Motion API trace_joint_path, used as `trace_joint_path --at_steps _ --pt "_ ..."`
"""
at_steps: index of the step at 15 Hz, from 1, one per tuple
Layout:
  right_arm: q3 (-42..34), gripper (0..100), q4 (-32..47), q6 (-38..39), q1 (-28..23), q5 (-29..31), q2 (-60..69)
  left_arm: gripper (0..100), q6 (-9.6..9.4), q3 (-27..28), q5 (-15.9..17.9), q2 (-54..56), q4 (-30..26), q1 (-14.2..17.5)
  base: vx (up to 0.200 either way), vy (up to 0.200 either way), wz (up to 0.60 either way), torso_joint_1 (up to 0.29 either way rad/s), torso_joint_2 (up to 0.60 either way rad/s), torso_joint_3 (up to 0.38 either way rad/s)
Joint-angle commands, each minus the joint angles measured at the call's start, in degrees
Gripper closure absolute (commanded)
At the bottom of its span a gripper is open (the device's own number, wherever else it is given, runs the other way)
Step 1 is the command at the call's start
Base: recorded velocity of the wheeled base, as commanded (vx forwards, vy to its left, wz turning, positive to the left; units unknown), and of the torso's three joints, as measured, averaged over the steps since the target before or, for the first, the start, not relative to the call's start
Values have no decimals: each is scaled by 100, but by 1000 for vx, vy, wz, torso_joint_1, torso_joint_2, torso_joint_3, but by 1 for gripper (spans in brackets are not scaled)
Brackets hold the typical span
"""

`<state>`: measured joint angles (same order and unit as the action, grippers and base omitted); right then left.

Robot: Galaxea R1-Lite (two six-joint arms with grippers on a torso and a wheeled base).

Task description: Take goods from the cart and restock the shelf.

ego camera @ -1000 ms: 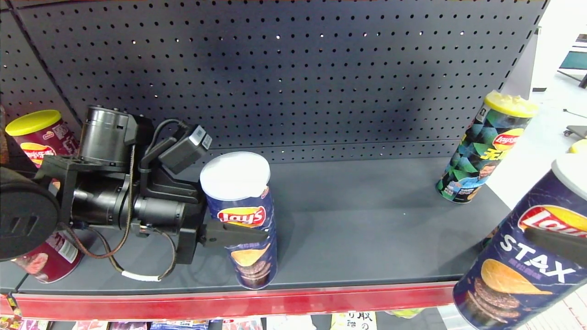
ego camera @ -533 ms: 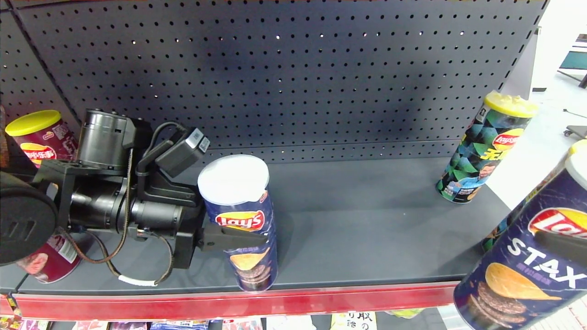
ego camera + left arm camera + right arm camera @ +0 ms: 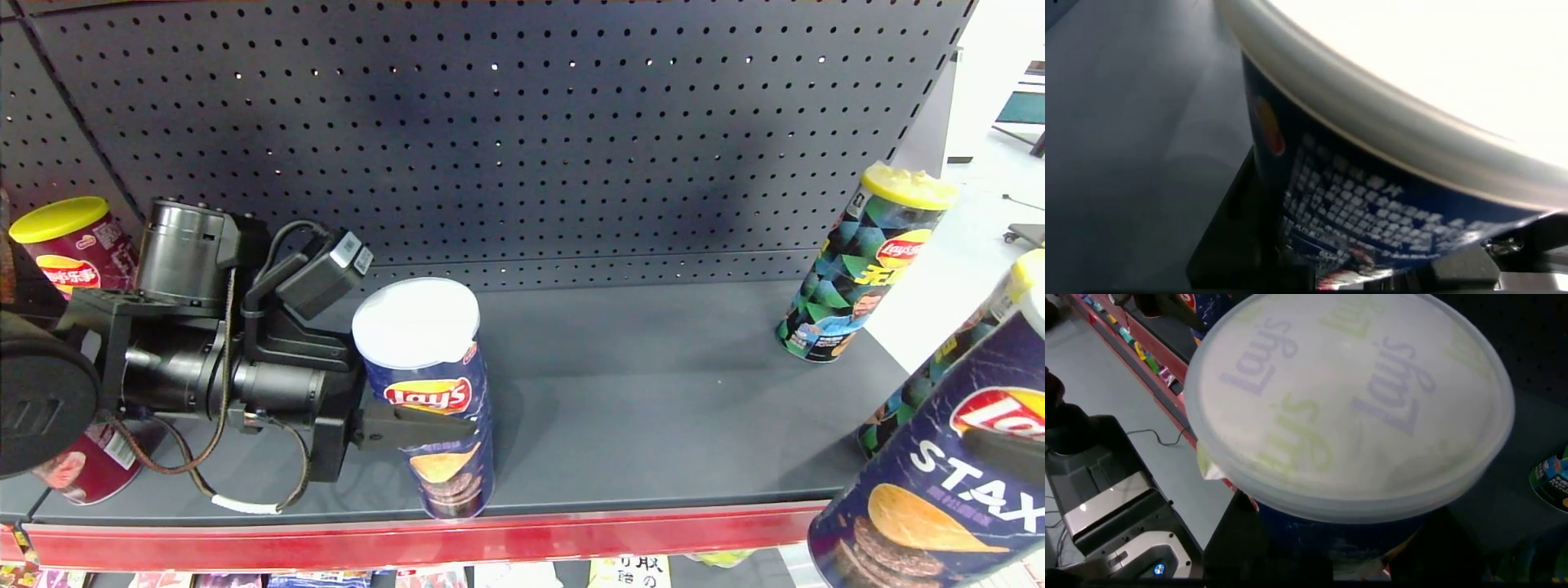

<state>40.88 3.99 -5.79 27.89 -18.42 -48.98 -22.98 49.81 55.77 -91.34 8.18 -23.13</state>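
A blue chip can with a white lid stands near the front of the grey shelf, left of centre and leaning slightly. My left gripper is shut on its middle, one finger across the front. The left wrist view looks down this can over the edge of its lid. A second blue can hangs off the shelf's front right corner with my right gripper shut on it. Its white lid faces the right wrist camera.
A green-patterned can with a yellow lid stands at the shelf's back right. A similar can shows behind the held one. Two maroon cans stand at the far left. A red lip edges the shelf front. The perforated back panel rises behind.
The right gripper's can has dropped lower and to the right, uncovering the patterned can behind it. The left arm and its can have shifted slightly.
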Motion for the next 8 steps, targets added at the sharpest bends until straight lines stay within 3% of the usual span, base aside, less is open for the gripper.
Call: trace_joint_path --at_steps 1,2,8 --pt "8 100 -3 -1 6 -4 3 100 -14 -42 -14 -6 -9 1 0 0 0 0 0 0" --pt "8 100 -3 -1 6 -4 3 0 -31 -68 -5 3 -9 1 0 0 0 0 0 0" --pt "-18 100 -3 -1 -3 5 11 0 4 -288 -23 310 -9 71 0 0 0 0 0 0"
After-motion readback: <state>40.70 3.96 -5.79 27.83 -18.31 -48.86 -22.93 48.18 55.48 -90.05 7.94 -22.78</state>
